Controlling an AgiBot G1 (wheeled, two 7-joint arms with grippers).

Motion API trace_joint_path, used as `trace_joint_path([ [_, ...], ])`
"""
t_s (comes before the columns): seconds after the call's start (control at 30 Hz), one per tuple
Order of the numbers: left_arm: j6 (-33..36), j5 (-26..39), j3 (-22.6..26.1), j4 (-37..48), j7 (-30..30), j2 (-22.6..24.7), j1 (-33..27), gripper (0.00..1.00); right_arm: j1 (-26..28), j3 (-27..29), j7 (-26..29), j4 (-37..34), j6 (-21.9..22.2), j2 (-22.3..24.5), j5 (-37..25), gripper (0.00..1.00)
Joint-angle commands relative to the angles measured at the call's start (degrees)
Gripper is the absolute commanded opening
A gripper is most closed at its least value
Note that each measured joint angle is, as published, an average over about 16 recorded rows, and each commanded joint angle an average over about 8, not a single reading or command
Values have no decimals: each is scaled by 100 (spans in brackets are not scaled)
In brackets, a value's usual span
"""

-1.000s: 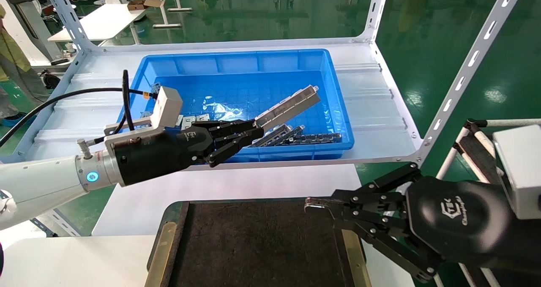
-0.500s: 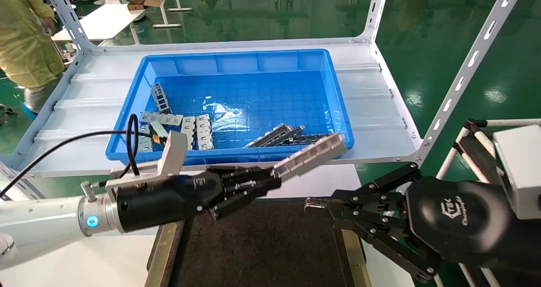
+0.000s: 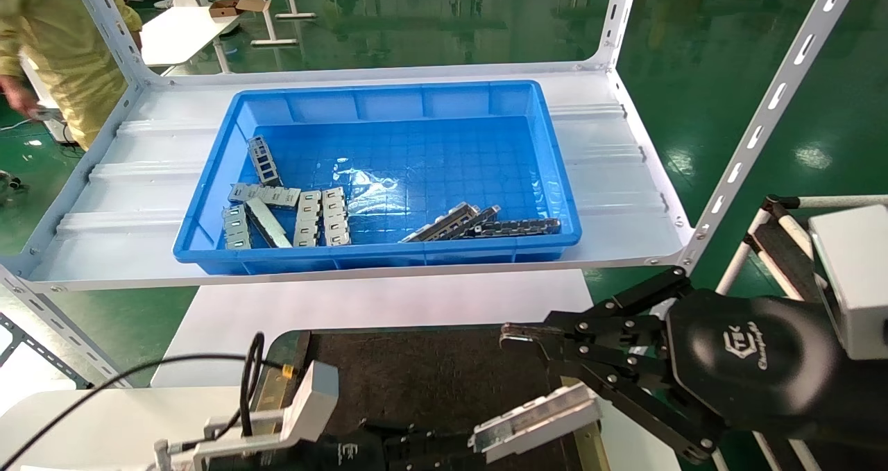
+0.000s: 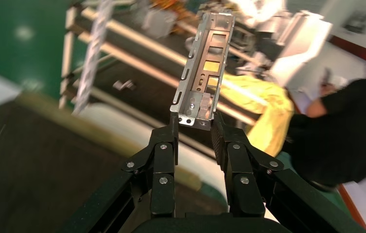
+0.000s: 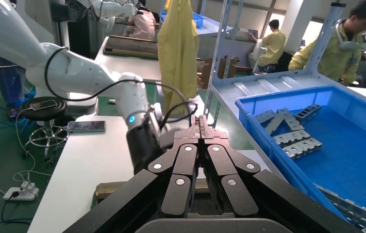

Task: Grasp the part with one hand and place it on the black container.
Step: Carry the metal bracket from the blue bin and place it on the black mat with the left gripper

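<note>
The part (image 3: 534, 419), a shiny silver channel bar with rectangular cut-outs, hangs low over the near right of the black container (image 3: 416, 374). My left gripper (image 3: 475, 447) is shut on one end of it at the bottom edge of the head view. In the left wrist view the part (image 4: 205, 73) sticks out past the left gripper (image 4: 194, 127), with both pads pressed to its sides, above the container's dark floor (image 4: 25, 160). My right gripper (image 3: 506, 336) is shut and empty, parked over the container's right edge; the right wrist view shows the right gripper (image 5: 200, 124) with its fingers together.
The blue bin (image 3: 388, 252) on the white shelf holds short grey slotted plates (image 3: 291, 214) and darker long bars (image 3: 485, 225). A slanted shelf upright (image 3: 763, 117) stands at the right. A person in yellow (image 3: 55, 48) is at the far left.
My left gripper carried the part out of the blue bin, toward me and down, to just above the black container. The right arm has not moved.
</note>
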Motion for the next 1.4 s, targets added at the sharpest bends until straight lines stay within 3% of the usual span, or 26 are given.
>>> trace_joint_path([
  [0.03, -290, 26, -13, -244, -136, -83, 321, 0, 0, 0, 0, 0, 0, 0, 0, 0],
  [0.27, -2015, 336, -102, -1311, -759, -157, 1337, 0, 0, -2, -1, 0, 1, 1, 1, 0],
  [0.5, -3264, 744, -2, -2051, -1376, -44, 1896, 0, 1, -3, -2, 0, 1, 1, 2, 0],
  [0.93, -4838, 1330, 291, -2166, -2233, 560, 2177, 0, 1, -6, -3, 0, 2, 2, 4, 0],
  [1.4, -6012, 1710, 625, -1995, -2882, 1304, 2231, 0, 2, -8, -4, 0, 4, 3, 6, 0],
])
